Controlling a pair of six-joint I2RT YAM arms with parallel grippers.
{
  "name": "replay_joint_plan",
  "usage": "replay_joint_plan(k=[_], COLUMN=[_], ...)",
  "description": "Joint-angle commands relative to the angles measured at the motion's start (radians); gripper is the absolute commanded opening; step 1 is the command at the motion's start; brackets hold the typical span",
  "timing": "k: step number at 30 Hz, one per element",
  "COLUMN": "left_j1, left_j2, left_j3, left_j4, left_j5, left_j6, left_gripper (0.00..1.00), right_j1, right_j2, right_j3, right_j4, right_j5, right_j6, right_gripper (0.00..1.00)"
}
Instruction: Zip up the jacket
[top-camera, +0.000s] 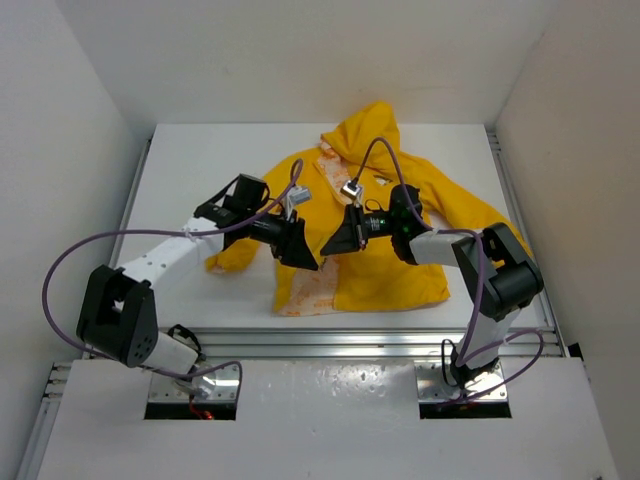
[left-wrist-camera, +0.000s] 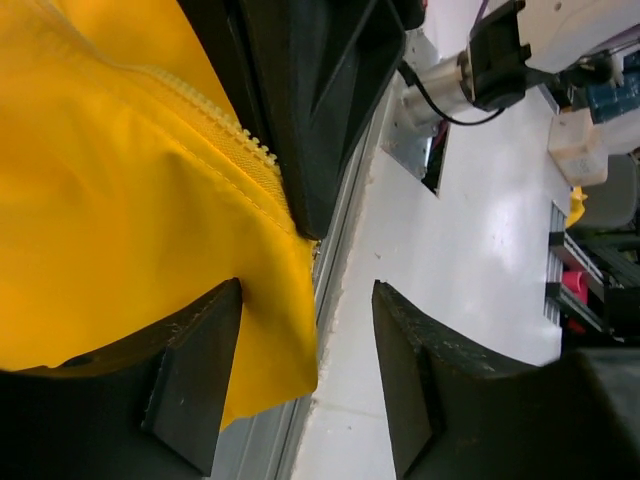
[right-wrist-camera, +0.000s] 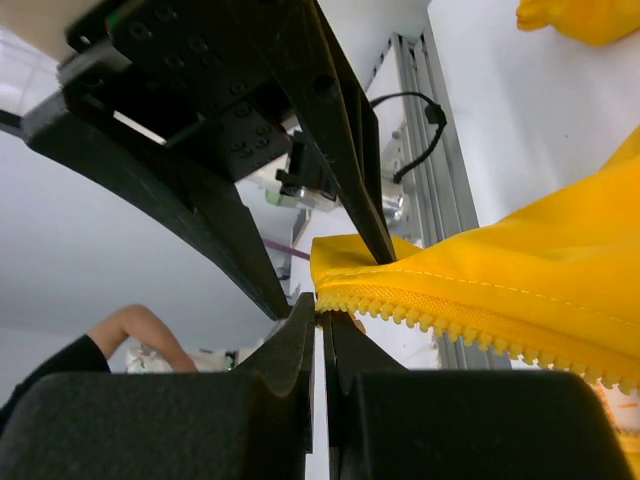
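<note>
1. Progress. The zipper is not joined. The jacket lies flat on the white counter, hood toward 12 o'clock and hem toward 6 o'clock. Its 9 o'clock front panel is folded back and shows the lining. No teeth are meshed in any view, and I cannot find the slider. I judge the task to be at its start: the two bottom ends have yet to be mated, and the full pull toward 12 o'clock remains.

2. Claw state. My right claw reaches in from 3 o'clock. It is closed, its tips nipping the jacket at the end of the tooth row and holding that edge off the counter. My left claw reaches in from 9 o'clock. It stands apart, and the yellow hem corner lies against one finger without being clamped. The two claws meet over the jacket's front, just above the hem.

3. Materials.
- Shell: thin, bright yellow, limp cloth that drapes and creases softly. Expect it to slide and bunch.
- Zipper: small moulded yellow teeth on a stitched tape, with a pale seam line alongside.
- Lining: pale orange-and-white print.
- Claw fingers: rigid black wedges with a rough surface.
</note>
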Motion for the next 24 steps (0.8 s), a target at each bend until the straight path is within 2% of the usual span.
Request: replay_joint_plan(k=[1, 6, 10, 17, 24], left_j1=[-0.004, 0.028, 0.037, 0.037, 0.019], left_j2=[-0.049, -0.074, -0.074, -0.074, -0.074], left_j3=[-0.033, -0.081, -0.081, -0.072, -0.072], left_j4=[0.118, 0.256, 0.279, 0.31, 0.29], left_j5=[0.004, -0.008, 0.001, 0.019, 0.028], left_j6=[-0.097, -0.22, -0.238, -0.249, -0.206], left_gripper=[0.6, 0.52, 0.46, 0.46, 0.44], right_j1=[0.0, -0.001, 0.002, 0.002, 0.002], right_j2=[-0.023, -0.02, -0.019, -0.032, -0.031], right_j3=[0.019, 0.015, 0.015, 0.016, 0.019], right_j4=[0.143, 0.18, 0.181, 0.112, 0.097], right_j5=[0.048, 0.06, 0.053, 0.014, 0.01], right_j6=[0.104, 0.155, 0.15, 0.071, 0.061], right_gripper=[0.0, 0.0, 0.0, 0.0, 0.0])
